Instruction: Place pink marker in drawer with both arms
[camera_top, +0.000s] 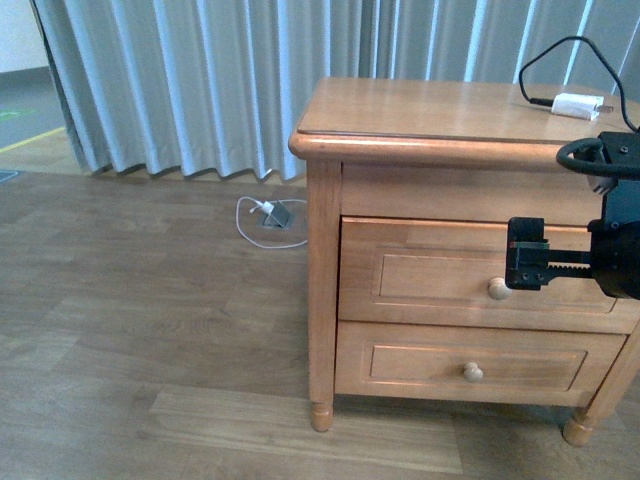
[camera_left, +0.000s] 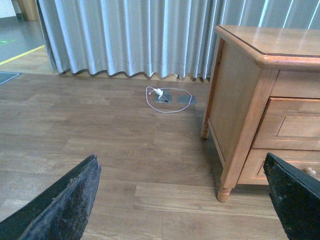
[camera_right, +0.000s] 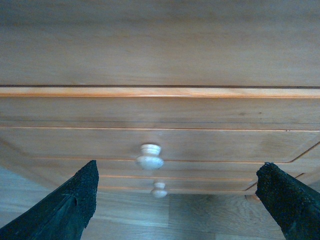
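My right claw (camera_top: 528, 266), spread wide and holding nothing, sits right of frame beside the closed drawer's (camera_top: 440, 275) knob (camera_top: 498, 289); left claw (camera_left: 185, 200) also wide.

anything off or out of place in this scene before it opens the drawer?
Nothing damaged or spilled. Two oddities: no pink marker shows in any view, and a white cable lies looped on the floor by the curtain. The drawer is shut, and the right pincer is open near its knob.
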